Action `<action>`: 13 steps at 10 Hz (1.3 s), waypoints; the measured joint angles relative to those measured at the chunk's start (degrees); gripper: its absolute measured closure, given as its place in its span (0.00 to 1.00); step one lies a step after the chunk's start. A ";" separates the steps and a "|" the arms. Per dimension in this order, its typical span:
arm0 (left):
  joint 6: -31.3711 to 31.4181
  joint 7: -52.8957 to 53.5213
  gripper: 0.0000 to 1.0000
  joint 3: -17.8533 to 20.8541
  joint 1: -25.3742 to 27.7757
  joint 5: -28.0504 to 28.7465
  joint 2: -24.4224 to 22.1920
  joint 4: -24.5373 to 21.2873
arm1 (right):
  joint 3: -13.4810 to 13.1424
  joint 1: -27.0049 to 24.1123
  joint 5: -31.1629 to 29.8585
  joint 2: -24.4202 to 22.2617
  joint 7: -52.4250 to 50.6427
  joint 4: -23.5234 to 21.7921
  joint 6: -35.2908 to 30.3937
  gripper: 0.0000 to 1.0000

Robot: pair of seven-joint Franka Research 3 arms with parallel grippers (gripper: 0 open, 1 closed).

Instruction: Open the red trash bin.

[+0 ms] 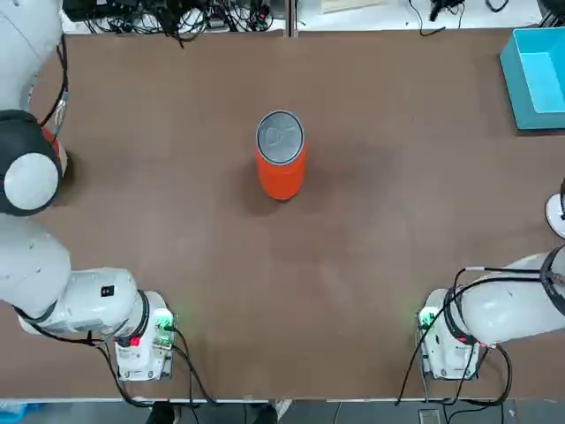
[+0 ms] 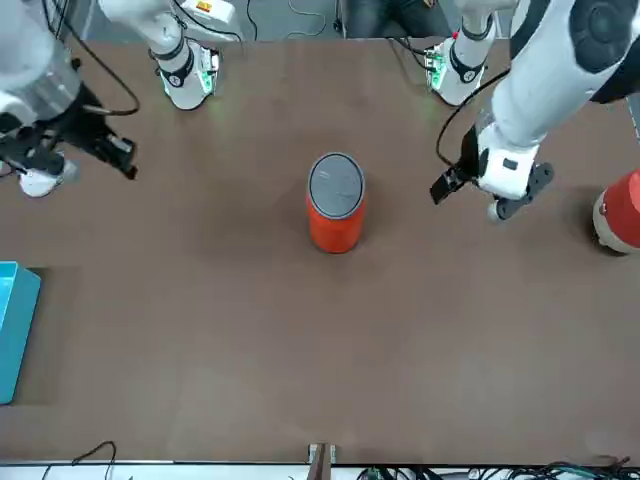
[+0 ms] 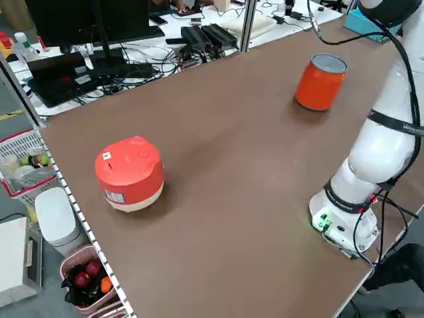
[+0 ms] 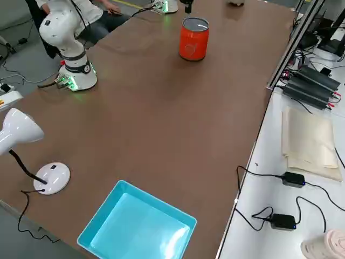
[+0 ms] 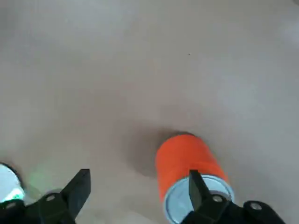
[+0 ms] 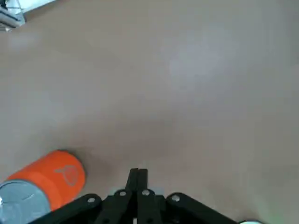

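Note:
The red trash bin [image 1: 281, 164] stands upright at the table's middle, its grey swing lid [image 2: 336, 183] lying flat and closed in the silver rim. My left gripper [image 5: 138, 189] hovers open above the table on the bin's left, apart from it, with the bin [image 5: 188, 164] showing just past one finger. The front view shows it [image 2: 446, 186] about a hand's width from the bin. My right gripper [image 6: 138, 179] is shut on nothing, held far off at the right side of the table [image 2: 118, 160], with the bin [image 6: 46, 184] large and partly cut off at the lower left of its view.
A red cooker with a beige base [image 3: 129, 173] sits at the table's left edge, close behind my left arm. A blue tray [image 1: 538, 75] lies at the far right corner, and a white lamp [image 4: 24, 132] stands near the right edge.

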 joint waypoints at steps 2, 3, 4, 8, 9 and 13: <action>0.80 -10.45 0.24 -0.05 -2.51 0.00 1.89 -0.06 | 0.02 5.63 0.22 0.07 5.88 -0.53 0.02 0.99; 1.37 -17.11 0.39 -0.08 -4.36 -0.01 2.69 -0.47 | 0.03 8.21 0.54 0.18 8.03 -1.51 0.38 0.99; 3.84 -24.87 0.56 -0.13 -6.60 -0.01 3.24 -1.93 | 0.04 10.45 0.87 0.35 9.98 -2.74 1.55 0.99; 16.73 -49.39 0.99 -0.24 -11.79 0.00 3.88 -10.26 | 0.03 19.01 1.06 2.02 19.09 -7.16 8.55 0.99; 19.08 -53.07 0.99 -0.25 -12.61 0.00 3.91 -12.30 | 0.02 20.52 1.06 3.02 20.48 -7.56 9.87 0.99; 23.83 -59.40 0.99 -0.26 -15.14 0.61 3.85 -20.46 | -0.04 23.06 1.07 6.20 22.62 -7.71 13.59 0.99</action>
